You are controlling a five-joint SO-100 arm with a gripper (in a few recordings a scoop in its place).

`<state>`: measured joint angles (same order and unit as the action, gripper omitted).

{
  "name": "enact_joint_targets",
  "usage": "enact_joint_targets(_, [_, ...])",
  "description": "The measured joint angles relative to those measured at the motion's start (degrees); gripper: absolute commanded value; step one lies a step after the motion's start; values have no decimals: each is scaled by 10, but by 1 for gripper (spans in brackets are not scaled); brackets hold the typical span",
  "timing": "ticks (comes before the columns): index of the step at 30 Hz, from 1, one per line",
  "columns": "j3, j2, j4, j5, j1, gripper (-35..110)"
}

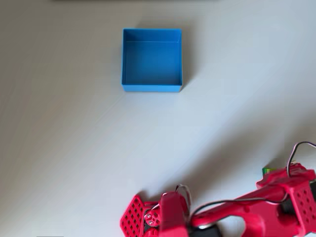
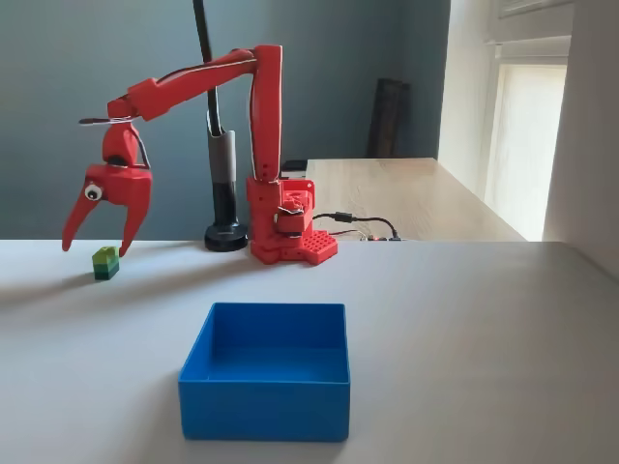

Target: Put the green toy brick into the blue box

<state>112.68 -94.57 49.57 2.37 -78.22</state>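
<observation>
In the fixed view the green toy brick [image 2: 105,262] sits on the white table at the far left, lime on top and darker green below. My red gripper [image 2: 96,243] hangs just above it, open, with one fingertip on each side of the brick and not touching it. In the overhead view a sliver of the green toy brick [image 1: 266,171] peeks out beside the red arm at the bottom right. The blue box [image 2: 265,383] stands empty near the front of the table in the fixed view, and the blue box [image 1: 152,59] lies at top centre in the overhead view.
The arm's red base [image 2: 285,237] stands at the back of the table, with a black lamp stand [image 2: 225,232] beside it. A wooden desk [image 2: 406,198] lies behind. Bare white table [image 1: 74,148] stretches between brick and box.
</observation>
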Motion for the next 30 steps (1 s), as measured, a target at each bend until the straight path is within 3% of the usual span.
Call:
enact_joint_targets(5, [46, 23, -73, 12, 1, 29])
enact_joint_targets(11, [86, 19, -123, 18, 3, 4])
enact_joint_targets(16, [91, 19, -127, 9, 10, 0])
enact_joint_targets(24, [78, 19, -115, 4, 14, 0])
enact_joint_targets(30, [20, 23, -5, -9, 75, 0])
